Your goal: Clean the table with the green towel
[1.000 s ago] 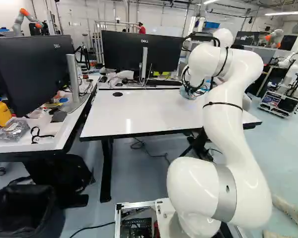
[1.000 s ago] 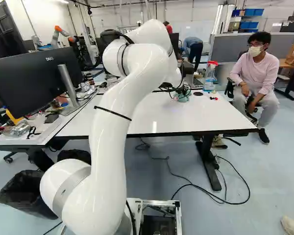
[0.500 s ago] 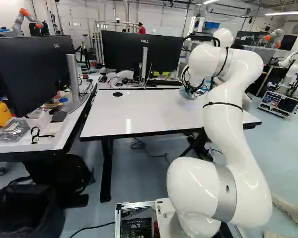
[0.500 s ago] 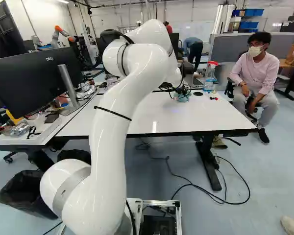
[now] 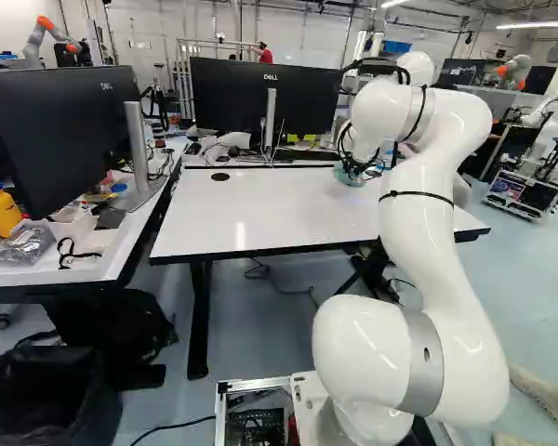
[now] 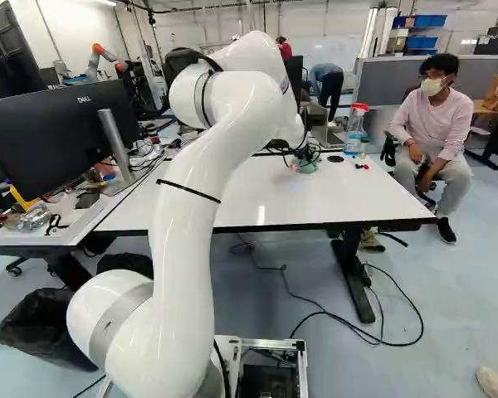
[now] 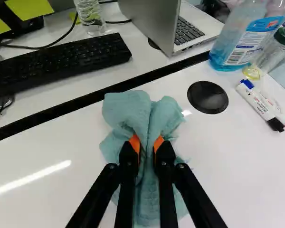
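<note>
On table (image 5: 260, 209), green towel (image 7: 128, 107) shifted slightly left, gripped in tool (image 6: 305, 158)

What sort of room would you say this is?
Probably a robotics lab or workshop: another robot arm stands behind the desks, beyond monitors, and a wheeled rig sits on the open floor.

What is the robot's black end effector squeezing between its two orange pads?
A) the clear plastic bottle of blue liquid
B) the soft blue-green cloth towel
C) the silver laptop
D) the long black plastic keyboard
B: the soft blue-green cloth towel is bunched up between the orange pads of the black end effector, with one pad against each side of the folds.
</note>
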`<state>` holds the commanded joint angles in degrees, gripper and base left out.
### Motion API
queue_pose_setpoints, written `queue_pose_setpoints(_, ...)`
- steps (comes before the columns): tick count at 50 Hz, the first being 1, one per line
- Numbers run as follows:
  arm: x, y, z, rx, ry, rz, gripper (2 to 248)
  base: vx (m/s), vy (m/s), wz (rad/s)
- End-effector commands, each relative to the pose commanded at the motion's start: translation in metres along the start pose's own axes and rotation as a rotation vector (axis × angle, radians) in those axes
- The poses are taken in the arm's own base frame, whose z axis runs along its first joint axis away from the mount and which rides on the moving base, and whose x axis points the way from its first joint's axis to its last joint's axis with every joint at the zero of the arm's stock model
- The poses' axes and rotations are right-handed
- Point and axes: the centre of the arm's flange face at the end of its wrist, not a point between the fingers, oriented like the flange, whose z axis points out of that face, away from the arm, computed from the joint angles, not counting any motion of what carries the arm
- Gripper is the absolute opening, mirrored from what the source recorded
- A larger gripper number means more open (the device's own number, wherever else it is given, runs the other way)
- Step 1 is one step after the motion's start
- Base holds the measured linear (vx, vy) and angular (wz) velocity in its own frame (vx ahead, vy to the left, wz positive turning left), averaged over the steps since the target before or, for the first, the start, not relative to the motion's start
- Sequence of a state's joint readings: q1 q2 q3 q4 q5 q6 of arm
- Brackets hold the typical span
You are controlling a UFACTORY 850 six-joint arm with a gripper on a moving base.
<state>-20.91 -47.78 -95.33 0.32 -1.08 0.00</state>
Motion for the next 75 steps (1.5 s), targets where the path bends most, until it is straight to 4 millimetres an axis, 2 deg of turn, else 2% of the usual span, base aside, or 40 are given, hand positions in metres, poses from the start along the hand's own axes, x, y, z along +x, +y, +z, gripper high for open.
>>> queue_pose_setpoints(10, 0.001, -0.015, 0.002, 0.014, 0.003, -0.013, 51, 0.0, 0.0, 0.0)
queue_pose_setpoints(23, 0.012, -0.017, 0.019, 0.016, 0.028, -0.015, 51, 0.0, 0.0, 0.0)
queue_pose_setpoints(49, 0.017, 0.025, 0.027, -0.023, 0.041, 0.021, 51, 0.0, 0.0, 0.0)
queue_pose_setpoints(61, 0.011, 0.043, 0.018, -0.04, 0.028, 0.037, 51, 0.0, 0.0, 0.0)
queue_pose_setpoints(75, 0.0, 0.056, 0.0, -0.052, 0.002, 0.05, 51, 0.0, 0.0, 0.0)
